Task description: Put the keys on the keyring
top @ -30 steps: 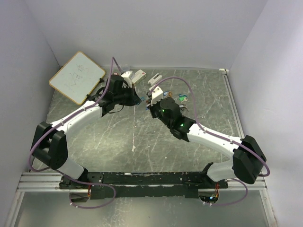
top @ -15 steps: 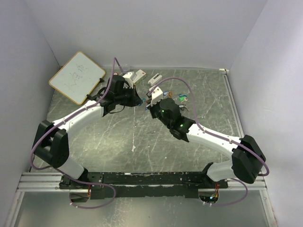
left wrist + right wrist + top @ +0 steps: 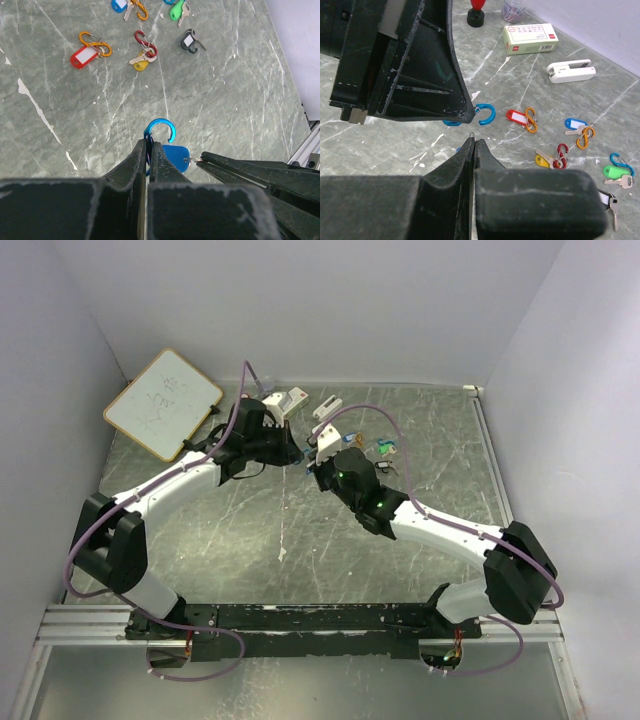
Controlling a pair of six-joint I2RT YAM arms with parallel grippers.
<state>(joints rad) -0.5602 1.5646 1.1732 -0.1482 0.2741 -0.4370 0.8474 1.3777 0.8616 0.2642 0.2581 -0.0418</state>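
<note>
Above marbled tabletop (image 3: pixel 225 100), left fingers (image 3: pixel 134 167) pinch blue hook-shaped clip (image 3: pixel 161 131); right fingers (image 3: pixel 240 167) pinch blue-tagged key (image 3: pixel 176 157) by ring. Key likely light, stiff, slippery; tag gives broadest hold.

Glossy blue metal clip (image 3: pixel 160 121), plastic tag (image 3: pixel 175 156)

Blue key (image 3: pixel 176 158) beside blue keyring (image 3: pixel 161 120)

A robotics lab test cell: plain white walls (image 3: pixel 300 310) box in a grey marbled desk (image 3: pixel 300 550) on three sides. Two robot arms (image 3: pixel 170 485) (image 3: pixel 440 530) are bolted to a metal rail (image 3: pixel 90 625) at six o'clock. Office props sit around it: a whiteboard (image 3: pixel 163 403) at ten o'clock, and a stapler (image 3: pixel 570 71) and a small box (image 3: pixel 528 38) towards twelve.
</note>
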